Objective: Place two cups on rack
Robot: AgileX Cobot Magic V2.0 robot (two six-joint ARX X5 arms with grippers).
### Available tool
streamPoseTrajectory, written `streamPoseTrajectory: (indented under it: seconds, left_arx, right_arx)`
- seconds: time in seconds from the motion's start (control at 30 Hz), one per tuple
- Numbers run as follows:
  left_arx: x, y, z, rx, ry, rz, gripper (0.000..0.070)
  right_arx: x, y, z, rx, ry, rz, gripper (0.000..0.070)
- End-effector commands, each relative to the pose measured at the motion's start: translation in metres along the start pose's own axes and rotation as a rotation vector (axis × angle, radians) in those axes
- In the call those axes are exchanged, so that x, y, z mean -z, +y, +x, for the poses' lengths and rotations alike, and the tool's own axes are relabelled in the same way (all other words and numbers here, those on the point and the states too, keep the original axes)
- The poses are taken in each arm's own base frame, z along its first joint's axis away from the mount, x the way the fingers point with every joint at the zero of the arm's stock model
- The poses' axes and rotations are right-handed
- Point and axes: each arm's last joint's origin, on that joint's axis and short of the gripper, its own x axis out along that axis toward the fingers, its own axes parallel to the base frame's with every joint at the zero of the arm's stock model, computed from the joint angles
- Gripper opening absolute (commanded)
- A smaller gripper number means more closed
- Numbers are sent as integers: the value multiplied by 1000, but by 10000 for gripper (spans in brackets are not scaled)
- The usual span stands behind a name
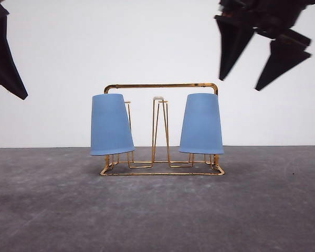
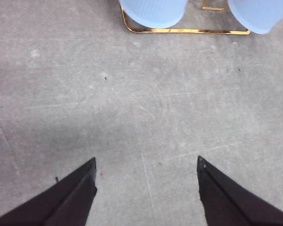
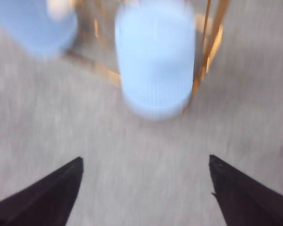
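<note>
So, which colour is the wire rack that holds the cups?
Gold, a shiny thin metal wire rack; it shows best in the front view.

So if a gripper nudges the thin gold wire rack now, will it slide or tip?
Probably slide: the thin gold wire rack looks light, and its flat base rests on smooth grey table. Tipping seems possible, since both light blue ribbed plastic cups hang upside down on prongs, the left one tilted, adding weight high up.

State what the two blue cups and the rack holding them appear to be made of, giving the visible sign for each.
Cups: probably matte plastic; uniform light blue, with fine vertical ribbing seen in the right wrist view.
Rack: likely metal wire with a shiny gold finish; thin bent rods that glint.
</note>
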Motion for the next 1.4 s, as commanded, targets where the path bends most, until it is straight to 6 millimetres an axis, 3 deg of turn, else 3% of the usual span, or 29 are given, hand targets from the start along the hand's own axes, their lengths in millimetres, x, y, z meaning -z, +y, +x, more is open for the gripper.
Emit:
streamPoseTrajectory:
  seconds: [0.0,0.27,0.43,0.57,0.7,0.77,0.8,0.83,0.87,1.03,1.37]
  left_arx:
    - [-2,-1,0,2,-5,11,389]
    - [-2,-1,0,2,-6,35,389]
    - [-2,-1,0,3,-6,87,389]
    - [-2,-1,0,3,-7,120,389]
    - [-2,-1,0,2,-3,120,390]
    - [-1,-1,0,1,3,120,327]
    - [-2,-2,0,7,-1,125,125]
    - [-3,-2,0,12,-10,137,22]
    - [-4,-2,0,16,-26,156,16]
    - [-9,-4,-1,14,-85,369,0]
    - [-10,-4,-1,15,-88,382,0]
  right_arx:
    - [7,2,-4,-6,-21,-4,507]
    - [72,-1,-9,-22,-194,-31,507]
    - [116,-5,-1,-41,-270,40,507]
    - [139,-9,9,-51,-329,78,508]
    - [145,-10,12,-55,-337,78,509]
    - [145,-10,12,-57,-337,78,442]
    - [144,-10,12,-55,-339,78,257]
    - [144,-10,12,-53,-341,77,112]
    - [144,-10,12,-52,-342,74,6]
    - [144,-9,12,-75,-339,69,28]
    - [144,-9,12,-68,-341,70,29]
